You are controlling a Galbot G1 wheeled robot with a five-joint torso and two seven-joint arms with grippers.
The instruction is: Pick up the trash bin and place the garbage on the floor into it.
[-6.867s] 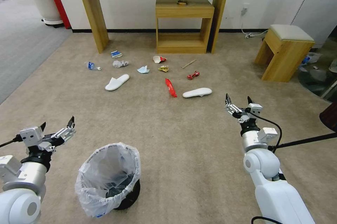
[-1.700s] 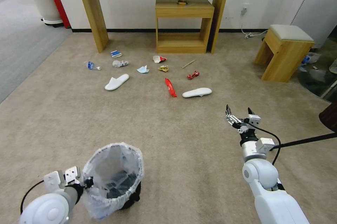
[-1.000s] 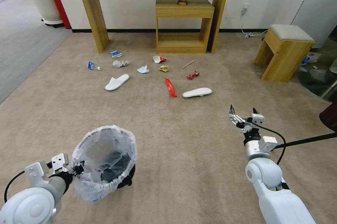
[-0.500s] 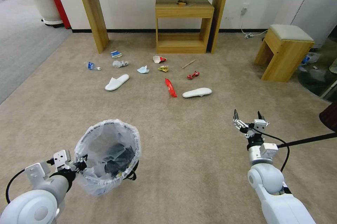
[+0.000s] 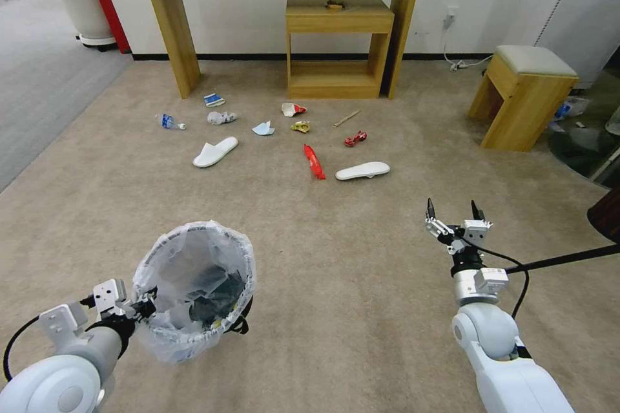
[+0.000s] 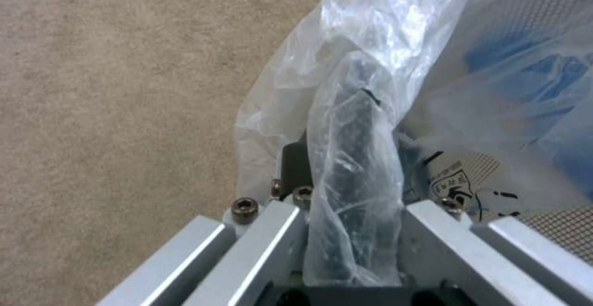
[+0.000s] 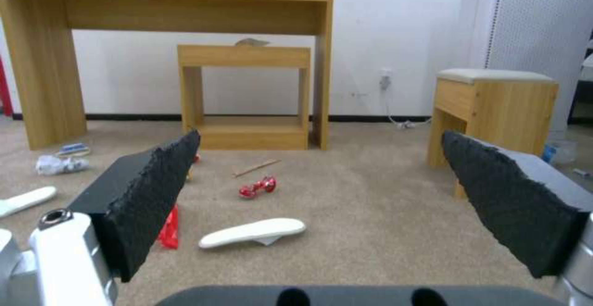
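The trash bin [image 5: 194, 290] hangs tilted at the left pincer [image 5: 147, 307], whose fingers are clamped on its bag-covered rim, low on the robot's left over the floor [image 5: 336, 271]. The right pincer [image 5: 452, 212] is spread wide with nothing between its fingers, above the carpet. Farther ahead lie 2 white slippers [image 5: 215, 151] [image 5: 363, 170], a red wrapper [image 5: 314, 161] and a crushed red can [image 5: 355, 138].

Even, bright indoor light falls from overhead, leaving only faint shadows on the beige carpet [image 5: 336, 258]. The head view bows straight lines near its edges. Glare streaks the plastic bag [image 6: 370, 65], which is soft and out of focus up close.
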